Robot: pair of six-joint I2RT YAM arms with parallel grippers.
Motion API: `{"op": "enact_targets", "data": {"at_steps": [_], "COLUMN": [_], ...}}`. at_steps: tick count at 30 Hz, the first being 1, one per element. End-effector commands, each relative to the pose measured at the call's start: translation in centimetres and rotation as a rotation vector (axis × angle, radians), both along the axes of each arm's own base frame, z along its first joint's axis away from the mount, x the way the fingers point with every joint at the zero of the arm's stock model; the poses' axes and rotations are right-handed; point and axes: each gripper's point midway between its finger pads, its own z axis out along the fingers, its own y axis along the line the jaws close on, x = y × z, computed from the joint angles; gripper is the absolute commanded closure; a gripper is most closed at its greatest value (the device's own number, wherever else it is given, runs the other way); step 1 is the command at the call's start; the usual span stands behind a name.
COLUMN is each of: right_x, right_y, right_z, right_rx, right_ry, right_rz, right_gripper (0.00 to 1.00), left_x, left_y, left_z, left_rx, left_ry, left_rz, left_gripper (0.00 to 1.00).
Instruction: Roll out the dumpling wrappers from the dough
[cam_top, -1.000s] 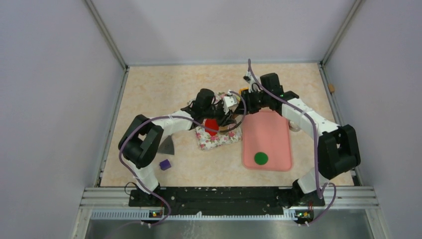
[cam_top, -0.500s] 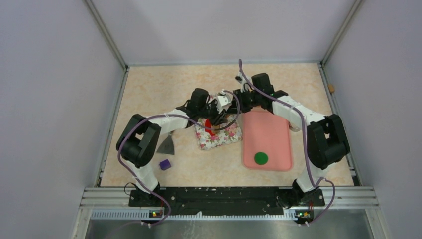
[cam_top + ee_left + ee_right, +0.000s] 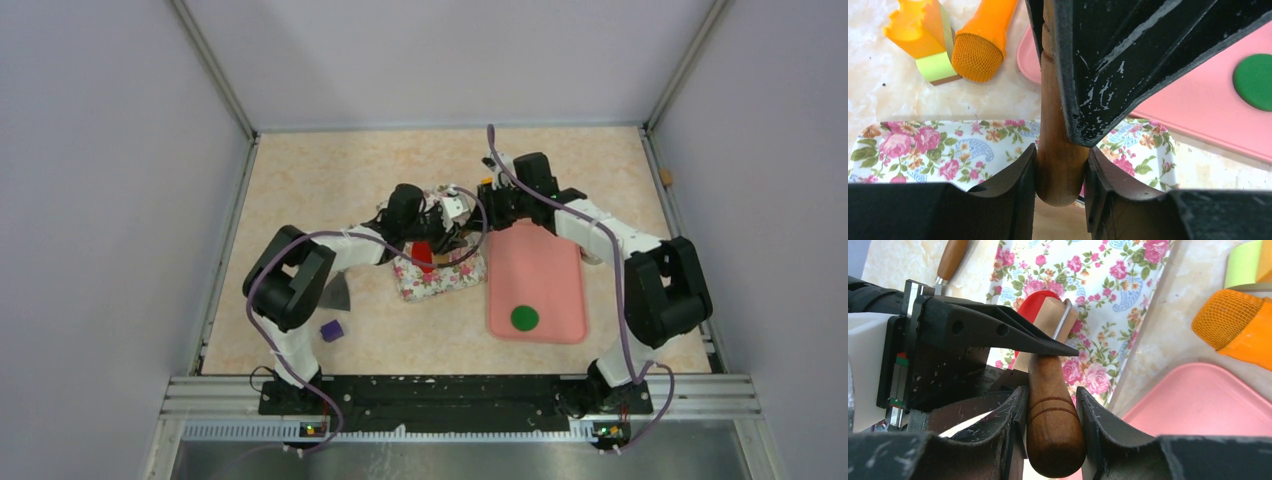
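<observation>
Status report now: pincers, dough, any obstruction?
Left pincer, right pincer shut on handle of small wooden roller. Roller over red clay dough on floral tray. No obstruction seen.

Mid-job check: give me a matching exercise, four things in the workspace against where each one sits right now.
Things
1. green round clay disc
2. red clay piece
3. small purple block
4. wooden roller

Places
A. on the flower-patterned mat
B. gripped by the left hand and the right hand
C. on the pink plastic tray
D. on the bare marbled tabletop beside the left arm

Pairs: 1-C, 2-A, 3-D, 4-B
</observation>
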Motion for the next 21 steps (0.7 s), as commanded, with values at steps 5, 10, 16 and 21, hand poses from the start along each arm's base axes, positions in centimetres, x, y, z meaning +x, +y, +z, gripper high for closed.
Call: {"op": "enact_targets", "data": {"at_steps": [5, 10, 16, 21], "right_x": [-4.2, -3.7, -3.6, -3.4], "right_y": [-3.4, -3.9, -1.7, -0.1], "right_z": [-5.6, -3.9, 4.0, 8.4], "right_rx": [-0.208, -0.189, -0.045, 0.054], "right_ry": [0.137, 0.106, -0.006, -0.044], "right_rz": [0.004, 0.002, 0.107, 0.131], "right_gripper": [1.00, 1.00, 1.00, 1.00], "left_x": [0.3, 1.2, 2.0, 1.8], "left_y": [-0.9, -2.3, -2.9, -2.5], "left_z": [-5.3, -3.3, 2.8, 7.2], "left_rx": [0.030, -0.012, -0.057, -0.079], "left_ry": [0.131, 0.115, 0.066, 0.001], "left_rz": [0.143, 0.142, 0.135, 0.128], "left_gripper": [1.00, 1.00, 1.00, 1.00]}}
